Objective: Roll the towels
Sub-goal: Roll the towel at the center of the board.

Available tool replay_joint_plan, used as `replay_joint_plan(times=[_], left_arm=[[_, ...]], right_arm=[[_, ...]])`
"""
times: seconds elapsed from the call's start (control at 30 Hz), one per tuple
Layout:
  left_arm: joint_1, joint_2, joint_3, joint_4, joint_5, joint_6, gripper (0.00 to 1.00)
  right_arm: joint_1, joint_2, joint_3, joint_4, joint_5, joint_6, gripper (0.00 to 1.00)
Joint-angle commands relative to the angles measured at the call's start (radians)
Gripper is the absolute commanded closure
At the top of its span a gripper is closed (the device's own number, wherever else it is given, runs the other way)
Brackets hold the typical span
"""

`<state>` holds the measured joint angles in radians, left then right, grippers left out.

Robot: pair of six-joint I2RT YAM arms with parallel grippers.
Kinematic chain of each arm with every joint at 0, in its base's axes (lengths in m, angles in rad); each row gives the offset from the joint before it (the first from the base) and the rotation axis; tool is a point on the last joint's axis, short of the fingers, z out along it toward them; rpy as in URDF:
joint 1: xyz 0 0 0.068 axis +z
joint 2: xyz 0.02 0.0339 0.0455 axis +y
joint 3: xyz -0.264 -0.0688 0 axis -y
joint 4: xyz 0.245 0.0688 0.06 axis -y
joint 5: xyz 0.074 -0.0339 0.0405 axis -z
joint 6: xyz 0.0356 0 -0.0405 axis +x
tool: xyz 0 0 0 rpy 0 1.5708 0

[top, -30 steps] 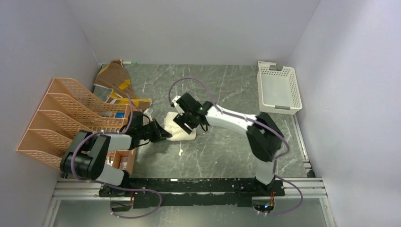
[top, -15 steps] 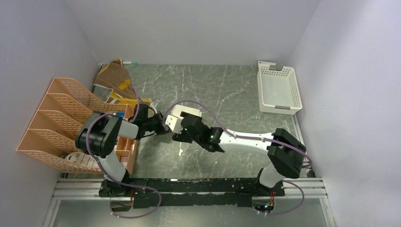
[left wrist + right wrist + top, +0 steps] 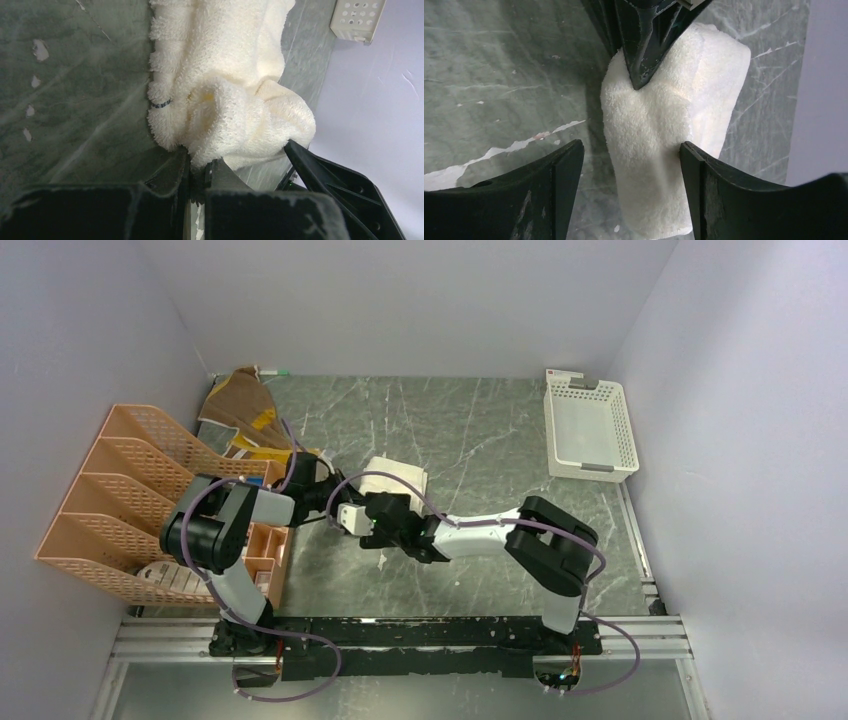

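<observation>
Where the grippers crowd together in the top view, the near-left end of the cream towel (image 3: 398, 478) is hidden. Left gripper (image 3: 196, 172): jaws clamped on that bunched end. Right gripper (image 3: 630, 152): jaws apart, straddling the towel, mid-table. Brown towel (image 3: 243, 400): crumpled far left, partly behind the orange rack (image 3: 140, 480).
</observation>
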<state>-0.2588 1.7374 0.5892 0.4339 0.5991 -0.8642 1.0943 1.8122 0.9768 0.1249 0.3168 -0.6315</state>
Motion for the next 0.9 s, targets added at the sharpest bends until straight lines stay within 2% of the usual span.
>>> replay_joint_plan(times=[0.0, 0.2, 0.37, 0.43, 0.53, 0.67, 0.77, 0.87], left_arm=[[-0.001, -0.010, 0.030, -0.039, -0.021, 0.041, 0.93], [-0.001, -0.025, 0.042, -0.065, 0.003, 0.060, 0.93], [0.000, -0.036, 0.052, -0.094, 0.007, 0.078, 0.93], [0.000, -0.039, 0.052, -0.098, 0.009, 0.079, 0.93], [0.001, -0.048, 0.050, -0.099, 0.013, 0.078, 0.93], [0.003, -0.058, 0.050, -0.109, 0.013, 0.084, 0.93], [0.004, -0.064, 0.052, -0.118, 0.013, 0.086, 0.93], [0.013, -0.073, 0.057, -0.129, 0.024, 0.089, 0.93]], right_arm=[[-0.009, 0.038, -0.017, 0.153, 0.058, -0.064, 0.29], [-0.024, 0.121, -0.005, 0.221, 0.111, -0.109, 0.29], [-0.060, 0.135, 0.018, 0.167, 0.031, -0.036, 0.34], [-0.085, 0.128, 0.033, 0.116, -0.041, 0.011, 0.42], [-0.141, 0.127, 0.071, 0.041, -0.139, 0.076, 0.61], [-0.201, 0.145, 0.094, -0.002, -0.195, 0.110, 0.99], [-0.215, 0.157, 0.131, -0.045, -0.253, 0.122, 1.00], [-0.239, 0.164, 0.182, -0.119, -0.393, 0.142, 1.00]])
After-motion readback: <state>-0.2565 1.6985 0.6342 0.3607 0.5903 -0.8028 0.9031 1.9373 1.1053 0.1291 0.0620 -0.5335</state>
